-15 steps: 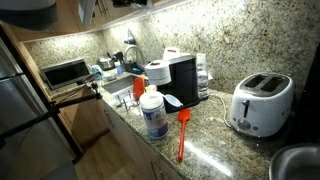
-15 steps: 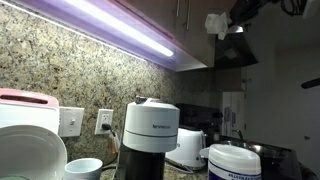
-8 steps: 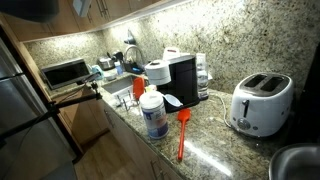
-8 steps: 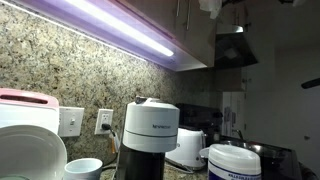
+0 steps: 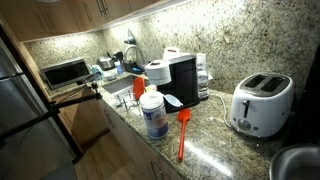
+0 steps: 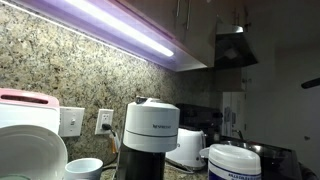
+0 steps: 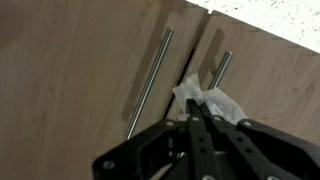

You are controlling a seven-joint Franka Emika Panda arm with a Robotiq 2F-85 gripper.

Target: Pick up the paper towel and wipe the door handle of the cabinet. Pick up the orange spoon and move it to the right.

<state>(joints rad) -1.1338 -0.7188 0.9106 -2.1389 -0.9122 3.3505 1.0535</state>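
Wrist view: wooden cabinet doors (image 7: 70,70) fill the frame. In an exterior view, the granite tabletop (image 5: 225,150) carries a white toaster (image 5: 260,103), a white cylinder with blue label (image 5: 153,115), and the orange spoon (image 5: 181,135). The spoon lies flat between the two, apart from both. At the wrist, two metal door handles (image 7: 150,80) run along the doors. The hand (image 7: 197,110) is pinched narrow on the paper towel (image 7: 212,100), held just beside the lower end of one handle.

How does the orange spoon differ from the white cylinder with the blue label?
The long slim orange spoon lies flat; the white cylinder with the blue label stands upright. The spoon is thin and one colour; the cylinder is wide and labelled. Both rest on the speckled granite counter.
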